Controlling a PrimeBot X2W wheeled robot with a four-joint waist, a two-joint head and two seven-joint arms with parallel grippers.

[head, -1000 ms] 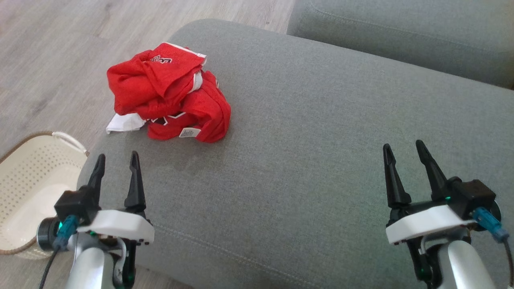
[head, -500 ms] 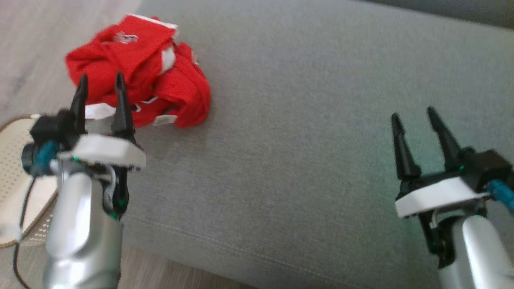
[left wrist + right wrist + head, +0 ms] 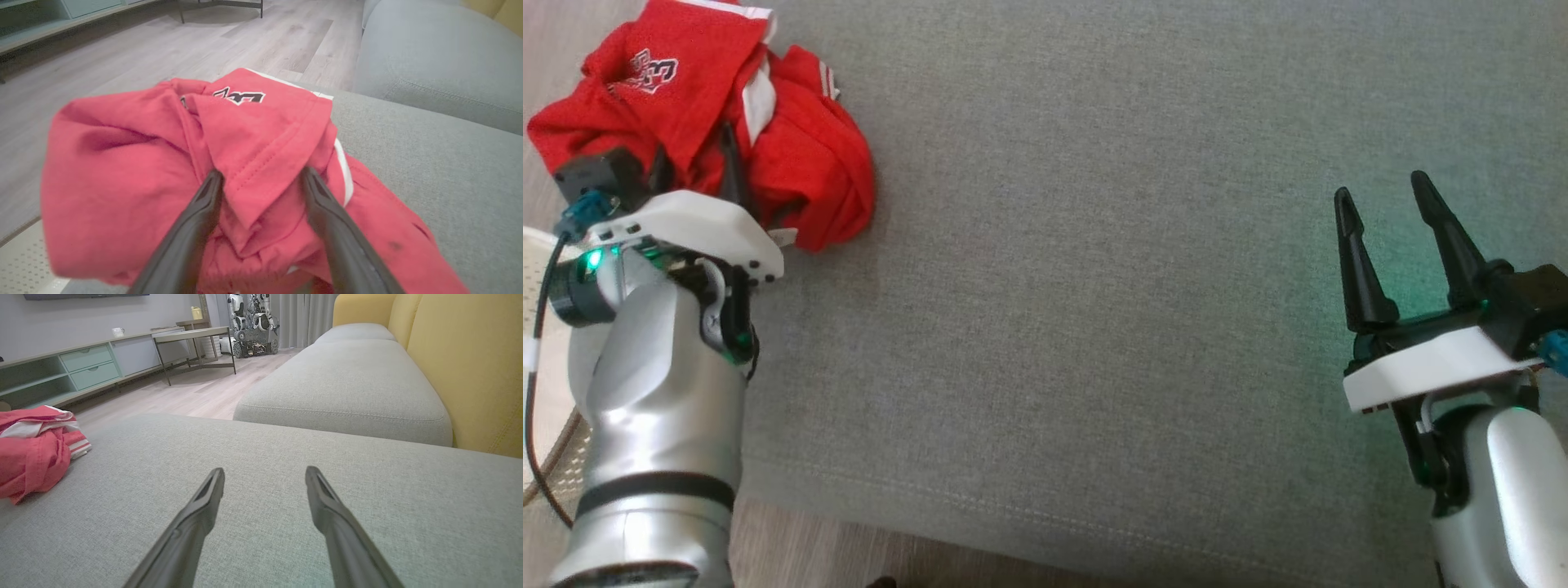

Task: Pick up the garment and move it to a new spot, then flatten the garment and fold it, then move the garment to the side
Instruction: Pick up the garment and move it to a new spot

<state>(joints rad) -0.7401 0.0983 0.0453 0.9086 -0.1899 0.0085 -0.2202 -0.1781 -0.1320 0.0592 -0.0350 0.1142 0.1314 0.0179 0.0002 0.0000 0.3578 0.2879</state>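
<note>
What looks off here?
The garment is crumpled in a heap at the left edge of the sofa cushion, not laid flat. The left gripper has open fingers astride one fold. Nothing looks spilled or damaged.

Seating: grey fabric sofa cushion (image 3: pixel 1094 286), with a second grey cushion (image 3: pixel 347 371) adjoining and a yellow backrest (image 3: pixel 470 367) behind both. Floor (image 3: pixel 196 392): pale wood-look planks. Far wall (image 3: pixel 61 314): grey. Low cabinet (image 3: pixel 81 363) with pale green drawers stands against it, metal-legged table (image 3: pixel 192 335) alongside. Lighting even.
</note>
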